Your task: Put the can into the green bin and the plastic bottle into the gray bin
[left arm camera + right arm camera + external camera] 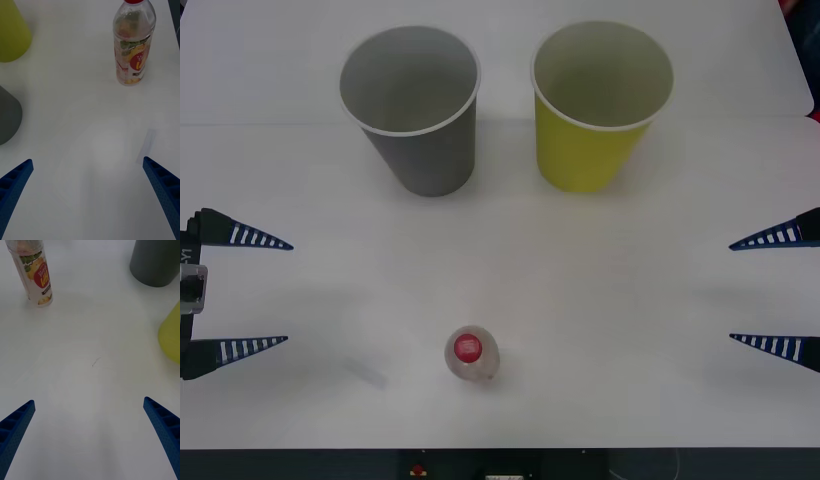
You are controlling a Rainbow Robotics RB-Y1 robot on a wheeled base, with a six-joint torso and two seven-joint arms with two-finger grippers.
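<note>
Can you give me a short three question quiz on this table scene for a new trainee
1. True or false: the plastic bottle stands upright on the table.
2. Which cup is on the robot's left, the gray bin or the green bin?
3. Are the left gripper and the right gripper open or shut?

Key
1. True, its red cap faces up in the front view.
2. The gray bin.
3. Both open, holding nothing.
</note>
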